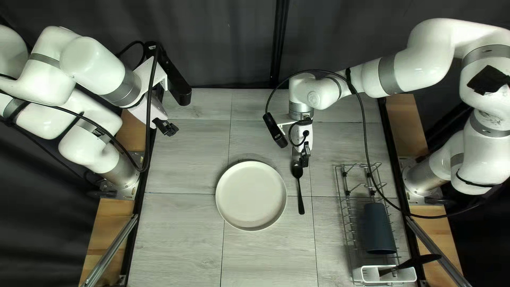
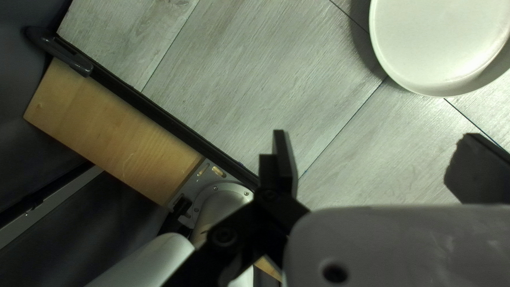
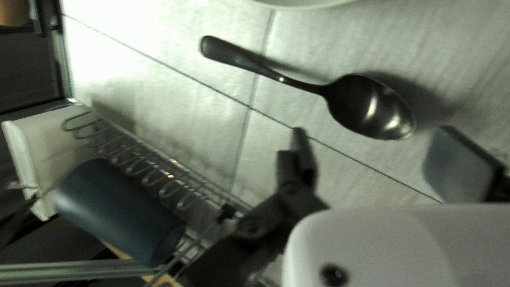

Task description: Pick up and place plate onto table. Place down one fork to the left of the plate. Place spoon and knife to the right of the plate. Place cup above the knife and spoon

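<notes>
The white plate [image 1: 251, 195] lies on the table, its edge showing in the left wrist view [image 2: 441, 42]. Just right of it, a black spoon [image 1: 298, 187] has its handle toward the near edge. My right gripper [image 1: 305, 155] hovers by the spoon's bowl; in its wrist view the gripper [image 3: 372, 151] is open and empty, the spoon [image 3: 369, 109] ahead of its fingers. My left gripper [image 1: 167, 127], over the table's far left, also stands open and empty in its own view [image 2: 372, 151]. A dark cup [image 1: 379, 228] lies sideways in the wire rack.
The wire rack [image 1: 348, 212] stands at the right of the top left view. A white holder [image 1: 366, 274] at its near end carries dark cutlery [image 1: 414, 262] whose kind I cannot tell. A cable from my right arm loops over the rack.
</notes>
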`<state>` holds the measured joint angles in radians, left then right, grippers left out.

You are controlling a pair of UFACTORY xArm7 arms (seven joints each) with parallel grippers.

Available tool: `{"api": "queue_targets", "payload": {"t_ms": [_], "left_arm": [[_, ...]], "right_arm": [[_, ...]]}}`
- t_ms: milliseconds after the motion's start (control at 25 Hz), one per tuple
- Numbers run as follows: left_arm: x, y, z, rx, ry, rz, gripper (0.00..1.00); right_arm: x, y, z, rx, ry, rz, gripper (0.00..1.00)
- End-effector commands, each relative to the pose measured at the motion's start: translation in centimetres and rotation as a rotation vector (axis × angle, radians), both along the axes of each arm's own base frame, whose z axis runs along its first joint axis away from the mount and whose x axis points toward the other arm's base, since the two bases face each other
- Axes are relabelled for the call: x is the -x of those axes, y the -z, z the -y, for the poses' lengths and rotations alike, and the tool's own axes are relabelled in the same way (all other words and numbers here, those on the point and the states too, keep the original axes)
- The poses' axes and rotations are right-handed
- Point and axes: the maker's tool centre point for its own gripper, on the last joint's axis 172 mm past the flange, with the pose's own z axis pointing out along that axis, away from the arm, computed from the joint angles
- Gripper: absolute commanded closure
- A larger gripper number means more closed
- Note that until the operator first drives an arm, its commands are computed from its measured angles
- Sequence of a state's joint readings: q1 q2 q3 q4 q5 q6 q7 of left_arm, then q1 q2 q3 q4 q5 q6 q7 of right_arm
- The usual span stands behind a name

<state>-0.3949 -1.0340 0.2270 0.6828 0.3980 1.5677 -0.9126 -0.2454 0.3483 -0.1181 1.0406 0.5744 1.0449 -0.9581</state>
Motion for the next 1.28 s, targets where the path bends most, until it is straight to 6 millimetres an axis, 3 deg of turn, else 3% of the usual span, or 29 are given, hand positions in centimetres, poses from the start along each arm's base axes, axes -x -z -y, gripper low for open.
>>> {"api": "queue_targets", "payload": {"t_ms": [40, 160, 280, 400, 600, 760, 1000, 1280], "left_arm": [[0.0, 0.0, 0.0, 0.000, 0.000, 0.000, 0.00], [0.0, 0.0, 0.0, 0.000, 0.000, 0.000, 0.00], [0.0, 0.0, 0.0, 0.000, 0.000, 0.000, 0.00], [0.0, 0.0, 0.0, 0.000, 0.000, 0.000, 0.00], [0.0, 0.0, 0.0, 0.000, 0.000, 0.000, 0.00], [0.0, 0.0, 0.0, 0.000, 0.000, 0.000, 0.00], [0.0, 0.0, 0.0, 0.000, 0.000, 0.000, 0.00], [0.0, 0.0, 0.0, 0.000, 0.000, 0.000, 0.00]], "right_arm": [[0.6, -0.8, 1.0, 0.110, 0.026, 0.000, 0.00], [1.4, -3.9, 0.3, 0.197, 0.064, -0.014, 0.00], [2.5, -8.7, -2.2, 0.292, 0.126, -0.056, 0.00], [3.8, -13.9, -5.9, 0.373, 0.189, -0.106, 0.00], [6.2, -19.4, -10.6, 0.442, 0.248, -0.173, 0.00], [8.4, -20.9, -12.1, 0.458, 0.279, -0.218, 0.00], [13.1, -22.1, -16.6, 0.485, 0.345, -0.288, 0.00], [19.7, -20.6, -21.9, 0.486, 0.389, -0.348, 0.00]]}}
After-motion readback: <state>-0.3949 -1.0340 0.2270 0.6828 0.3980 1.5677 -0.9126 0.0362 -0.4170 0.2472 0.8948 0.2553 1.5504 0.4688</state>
